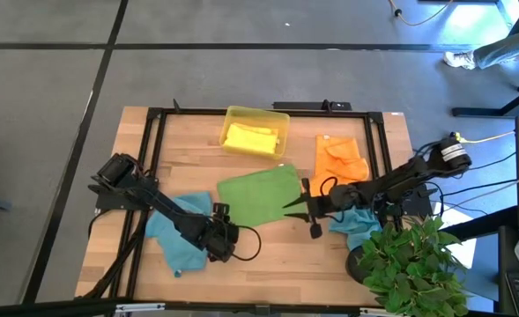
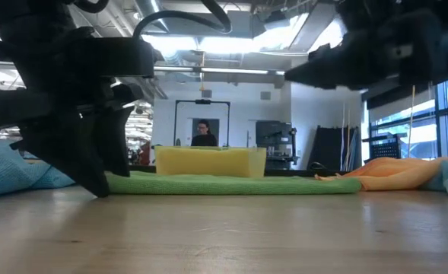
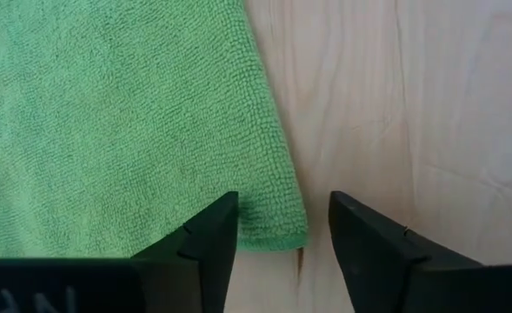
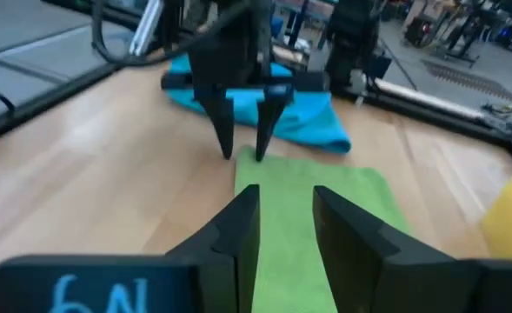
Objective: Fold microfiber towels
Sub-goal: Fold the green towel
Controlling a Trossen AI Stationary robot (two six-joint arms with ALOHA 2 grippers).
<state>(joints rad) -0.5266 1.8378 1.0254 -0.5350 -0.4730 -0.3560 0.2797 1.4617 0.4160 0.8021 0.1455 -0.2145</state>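
High view: the flat green square microfiber towel (image 1: 257, 195) lies mid-surface between both arms. The left gripper (image 1: 225, 231) hangs at its near left corner, and the right gripper (image 1: 305, 203) at its right edge. A teal-blue cloth (image 1: 173, 233) sits under the left arm, another teal-blue cloth (image 1: 358, 224) under the right, an orange cloth (image 1: 340, 160) lies beyond, and a yellow cloth (image 1: 249, 137) rests in the translucent yellow plastic tray (image 1: 281, 117).

Low view: the pale wooden surface (image 2: 231, 228) is bare in front; a person stands far behind in the room.

Left wrist view: the fingers (image 3: 205, 248) stand apart, straddling the towel's corner. Closing now could pinch only the hem tip, so the corner might slip out on lifting.

Right wrist view: the right gripper's fingers (image 4: 238, 233) are parted over the green cloth, holding nothing. If one arm lifts alone, the fold would likely skew.
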